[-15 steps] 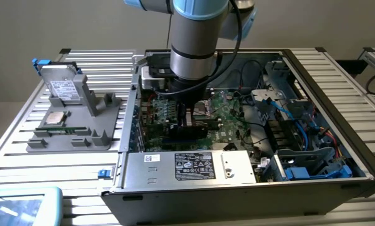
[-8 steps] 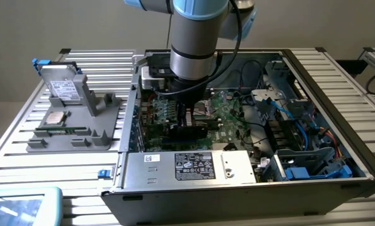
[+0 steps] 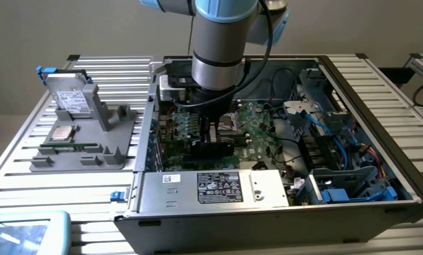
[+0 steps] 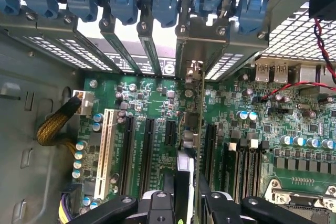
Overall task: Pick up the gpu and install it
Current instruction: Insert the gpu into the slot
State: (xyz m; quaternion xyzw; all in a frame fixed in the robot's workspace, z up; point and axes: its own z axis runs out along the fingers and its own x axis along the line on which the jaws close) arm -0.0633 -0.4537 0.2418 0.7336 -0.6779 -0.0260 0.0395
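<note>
**Ana:** Wrist view first: the gripper (image 4: pixel 186 195) is clamped on the gpu (image 4: pixel 199 129), which we see edge-on, a thin card standing upright over the motherboard (image 4: pixel 152 98) with its far end up against the row of slot covers (image 4: pixel 121 51) at the back of the case.

**Ben:** So picking up is done and this is the install step?

**Ana:** That's my reading. The card sits in line with one of the long black slots (image 4: pixel 210 145) near the middle of the board. I can't tell whether its bottom edge is already seated or just resting above the slot.

**Ben:** What does finishing call for?

**Ana:** I'd judge a straight, even push down, keeping the card upright so the edge connector enters the slot and the metal bracket end meets the rear opening without snagging. A tilt could jam it.

**Ben:** And the exterior view?

**Ana:** The arm (image 3: pixel 215 48) reaches down into the open computer case (image 3: pixel 381 95), with the gripper (image 3: pixel 213 139) low over the board. The case also holds a power supply (image 3: pixel 219 187) along its near side and blue cables (image 3: pixel 339 154) toward the exterior view's right.

**Ben:** Anything outside the case?

**Ana:** A grey parts holder (image 3: pixel 119 143) on the exterior view's left, carrying a hard drive (image 3: pixel 69 98), a processor chip (image 3: pixel 61 133) and a memory stick (image 3: pixel 73 147).
</note>
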